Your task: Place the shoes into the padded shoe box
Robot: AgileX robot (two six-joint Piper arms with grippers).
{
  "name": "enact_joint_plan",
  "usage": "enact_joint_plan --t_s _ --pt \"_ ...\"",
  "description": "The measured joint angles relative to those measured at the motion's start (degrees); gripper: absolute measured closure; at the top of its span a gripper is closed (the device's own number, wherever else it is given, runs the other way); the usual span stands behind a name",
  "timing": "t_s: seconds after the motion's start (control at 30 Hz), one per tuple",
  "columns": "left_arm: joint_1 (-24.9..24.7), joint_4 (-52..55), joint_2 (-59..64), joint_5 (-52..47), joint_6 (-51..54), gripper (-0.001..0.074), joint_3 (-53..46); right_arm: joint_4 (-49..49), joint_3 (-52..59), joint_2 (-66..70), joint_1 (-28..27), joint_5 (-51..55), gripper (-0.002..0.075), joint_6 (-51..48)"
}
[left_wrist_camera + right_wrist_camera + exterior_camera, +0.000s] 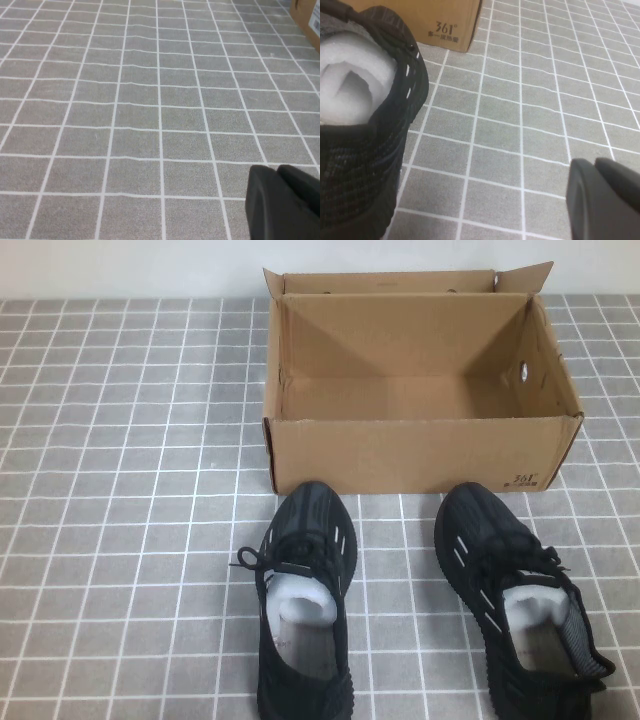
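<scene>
The open corrugated box (420,450) sits at twelve o'clock; both knit shoes (305,605) (515,605) just before it on the tiled surface (120,490). Left hand (285,202) and right hand (605,200) hover low; both are closed.

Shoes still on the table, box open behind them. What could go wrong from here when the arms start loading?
1. The shoes stand toes-first close against the padded shoe box, so a low lift may catch its near wall.
2. Loose laces could snag the fingers.
3. The left gripper is over bare tiles, the right gripper beside the right shoe; neither is aligned for a grasp.
</scene>
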State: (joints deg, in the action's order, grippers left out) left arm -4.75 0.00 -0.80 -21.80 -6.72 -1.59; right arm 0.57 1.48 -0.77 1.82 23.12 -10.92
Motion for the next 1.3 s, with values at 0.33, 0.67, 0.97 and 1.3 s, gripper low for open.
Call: enact_joint_plan --t_s 0.33,0.67,0.97,1.3 --pt "0.0 0.0 0.0 0.0 0.2 0.0735 0.0 0.0 0.0 0.0 0.0 0.0 0.0734 0.0" --pt "0.0 0.0 0.0 0.0 0.33 0.0735 0.0 0.0 0.0 0.0 0.0 -0.04 0.0734 0.0" --pt "0.0 0.0 0.0 0.12 0.33 0.0735 0.0 0.0 0.0 0.0 0.0 -2.27 0.0734 0.0" --pt "0.0 -3.07 0.0 10.72 0.33 0.0735 0.0 0.11 0.0 0.0 0.0 -21.34 0.0734 0.0"
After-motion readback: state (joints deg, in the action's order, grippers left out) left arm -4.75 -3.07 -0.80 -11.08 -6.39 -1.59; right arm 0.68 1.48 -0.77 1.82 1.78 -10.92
